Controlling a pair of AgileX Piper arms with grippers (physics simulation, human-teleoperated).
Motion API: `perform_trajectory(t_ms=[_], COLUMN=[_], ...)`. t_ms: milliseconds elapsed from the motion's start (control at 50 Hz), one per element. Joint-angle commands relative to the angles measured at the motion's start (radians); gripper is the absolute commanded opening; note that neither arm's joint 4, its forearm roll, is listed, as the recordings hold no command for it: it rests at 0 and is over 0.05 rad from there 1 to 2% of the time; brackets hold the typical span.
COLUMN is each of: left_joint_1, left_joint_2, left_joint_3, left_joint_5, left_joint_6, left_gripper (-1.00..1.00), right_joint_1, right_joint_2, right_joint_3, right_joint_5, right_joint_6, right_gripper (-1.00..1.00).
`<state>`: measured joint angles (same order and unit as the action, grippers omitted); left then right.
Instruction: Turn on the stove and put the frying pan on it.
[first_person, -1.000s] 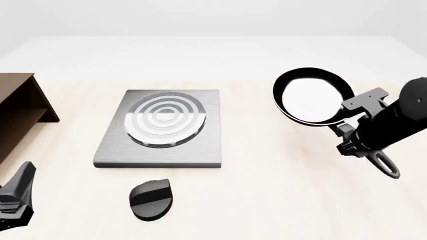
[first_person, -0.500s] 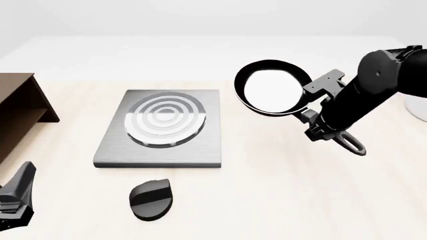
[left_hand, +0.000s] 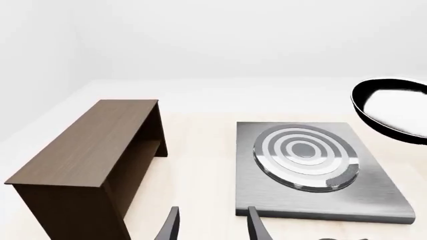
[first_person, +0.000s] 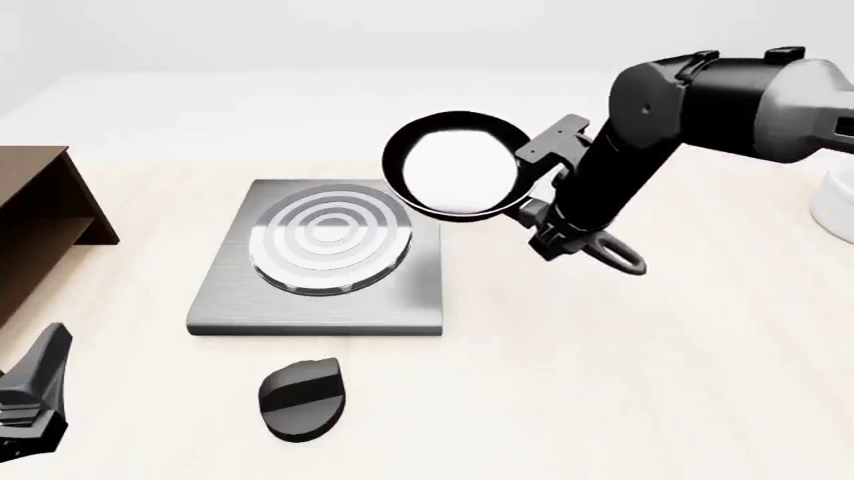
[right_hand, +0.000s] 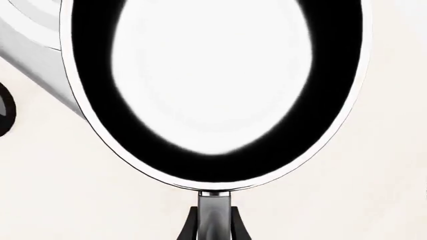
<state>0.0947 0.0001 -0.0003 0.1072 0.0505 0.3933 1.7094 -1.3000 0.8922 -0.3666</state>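
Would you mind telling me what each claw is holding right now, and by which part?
The right claw holds the frying pan by its handle, close to the bowl. The left claw is open and holds nothing.

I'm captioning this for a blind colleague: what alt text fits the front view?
The right gripper holds the frying pan by its handle above the stove's far right corner; a black knob lies nearer, a brown shelf at left.

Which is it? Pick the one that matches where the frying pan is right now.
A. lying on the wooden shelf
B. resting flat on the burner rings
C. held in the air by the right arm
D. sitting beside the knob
C: the frying pan hangs above the stove's far right corner, its handle clamped in the right gripper.
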Motion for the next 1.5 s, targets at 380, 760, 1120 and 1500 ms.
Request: perform_trajectory(t_ms=[380, 760, 1120, 1500], left_joint_1=[0.003, 0.004, 0.005, 0.007], left_joint_2=[0.0, 0.0, 0.0, 0.0], left_joint_3=[0.0, 0.0, 0.0, 0.0], left_joint_5=[-0.002, -0.003, -0.003, -0.006], left_joint_6=[-0.004, -0.008, -0.013, -0.014], left_gripper=[1.0, 1.0, 1.0, 1.0], right_joint_1=[0.237, 0.279, 0.293, 0.307], right_joint_2=[0.19, 0.285, 0.336, 0.393], right_joint_3=[-0.333, -0.422, -0.4, -0.379], right_joint_5=[0.123, 0.139, 0.102, 0.044], right_joint_6=[0.07, 0.085, 0.103, 0.148], right_gripper=[-1.0, -1.0, -1.0, -1.0])
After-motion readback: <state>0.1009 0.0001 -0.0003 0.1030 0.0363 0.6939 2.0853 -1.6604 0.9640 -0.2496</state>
